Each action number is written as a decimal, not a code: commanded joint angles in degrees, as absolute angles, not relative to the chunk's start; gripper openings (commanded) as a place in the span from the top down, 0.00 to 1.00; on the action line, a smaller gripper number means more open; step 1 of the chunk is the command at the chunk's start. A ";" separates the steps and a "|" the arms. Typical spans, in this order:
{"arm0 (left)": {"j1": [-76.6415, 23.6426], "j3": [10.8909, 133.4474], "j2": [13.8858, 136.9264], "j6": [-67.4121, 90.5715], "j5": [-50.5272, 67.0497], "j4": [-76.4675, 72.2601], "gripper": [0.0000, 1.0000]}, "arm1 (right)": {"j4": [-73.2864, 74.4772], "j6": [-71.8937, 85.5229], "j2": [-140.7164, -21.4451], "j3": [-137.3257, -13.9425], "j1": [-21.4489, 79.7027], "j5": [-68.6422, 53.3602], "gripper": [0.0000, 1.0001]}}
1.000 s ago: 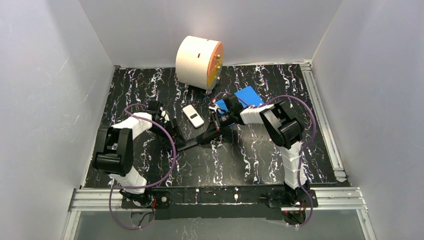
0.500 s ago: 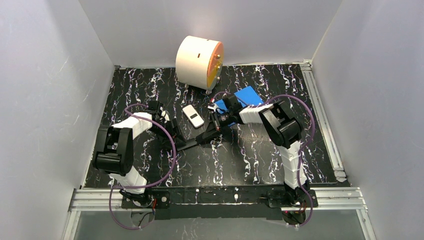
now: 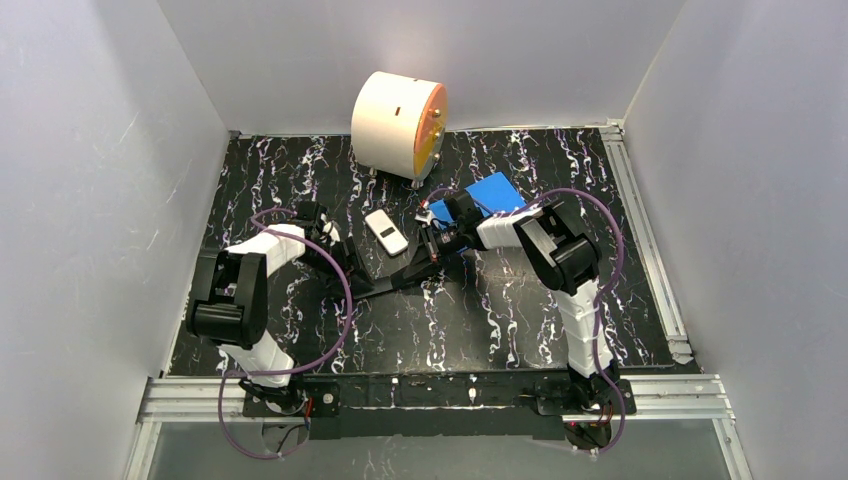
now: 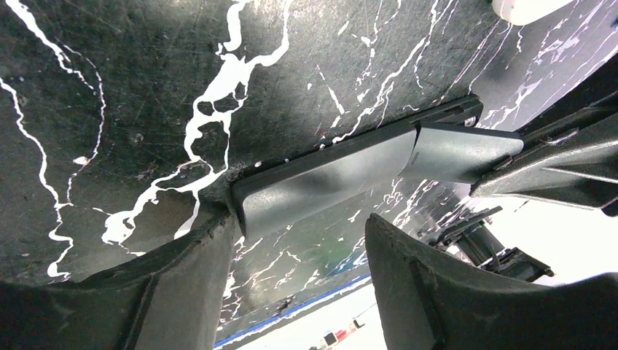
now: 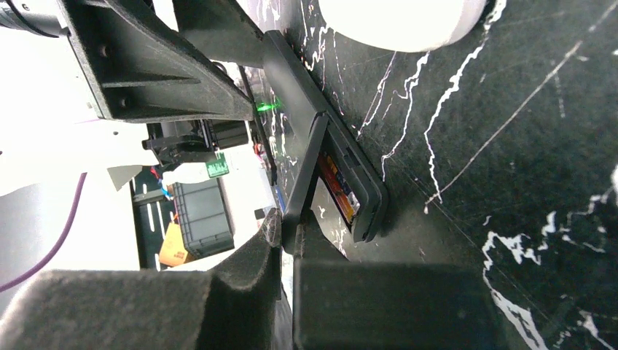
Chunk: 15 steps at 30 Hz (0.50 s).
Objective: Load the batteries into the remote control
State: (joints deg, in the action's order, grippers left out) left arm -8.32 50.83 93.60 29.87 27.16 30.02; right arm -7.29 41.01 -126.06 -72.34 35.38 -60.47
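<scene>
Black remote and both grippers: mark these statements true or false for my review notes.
1. The right gripper pinches the black remote's battery cover. True.
2. An orange-red battery sits inside that remote. True.
3. The left gripper holds the white remote. False: that one lies free on the table; the left jaws, open, straddle the black remote's end.
4. The blue box sits atop the white cylinder. False: it rests on the table.

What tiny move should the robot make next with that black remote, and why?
Probably ease the battery cover down shut. The right gripper pinches it, ajar over an orange-red battery already seated in the black remote, whose other end sits between the open jaws of the left gripper.
</scene>
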 commanded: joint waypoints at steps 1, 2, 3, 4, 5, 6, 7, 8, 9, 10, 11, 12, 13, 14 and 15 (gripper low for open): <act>-8.12 51.59 94.69 29.77 28.54 30.01 0.37 | -8.71 42.50 -127.07 -72.88 35.92 -60.82 0.99; -8.17 51.67 94.87 29.79 28.67 29.90 0.37 | -8.50 42.49 -127.15 -72.91 36.01 -60.67 0.99; -8.17 51.68 94.97 29.72 28.82 29.94 0.37 | -8.00 42.20 -127.20 -72.94 36.11 -60.38 0.99; -8.12 51.68 95.00 29.74 28.85 29.97 0.37 | -7.65 41.97 -127.15 -73.03 36.18 -60.04 0.99; -8.17 51.64 95.01 29.71 28.64 29.97 0.38 | -7.46 41.82 -126.91 -73.04 36.22 -59.80 0.99; -8.13 51.64 94.93 29.71 28.39 30.10 0.38 | -7.27 41.65 -126.51 -72.95 36.24 -59.33 0.99; -8.17 51.65 94.98 29.71 28.15 30.22 0.38 | -7.03 41.55 -126.19 -72.88 36.25 -59.15 0.98; -8.12 51.72 94.93 29.63 27.86 30.36 0.38 | -6.66 41.38 -125.79 -72.93 36.15 -59.03 0.94; -8.12 51.83 94.88 29.58 27.60 30.49 0.38 | -5.84 40.94 -125.43 -73.13 36.08 -58.86 0.90; -8.17 52.04 94.84 29.51 27.25 30.68 0.38 | -4.83 40.32 -125.18 -73.43 35.99 -58.62 0.85; -8.14 52.18 94.79 29.38 27.05 30.87 0.38 | -3.62 39.43 -124.83 -73.73 35.86 -58.28 0.81; -8.17 52.39 94.92 29.29 26.92 31.01 0.38 | -2.34 38.48 -124.51 -74.09 35.66 -57.99 0.77; -8.17 52.57 94.92 29.20 26.83 31.14 0.38 | -0.98 37.58 -124.32 -74.55 35.51 -57.76 0.75; -8.13 52.74 94.92 29.11 26.67 31.26 0.38 | 0.72 36.55 -124.15 -75.11 35.29 -57.55 0.72; -8.09 52.86 94.97 29.02 26.60 31.35 0.38 | 2.50 35.65 -123.99 -75.55 34.95 -57.45 0.70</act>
State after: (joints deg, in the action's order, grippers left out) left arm -8.29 51.27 94.32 30.04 27.86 30.24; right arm -4.32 40.03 -126.10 -72.51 35.51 -58.72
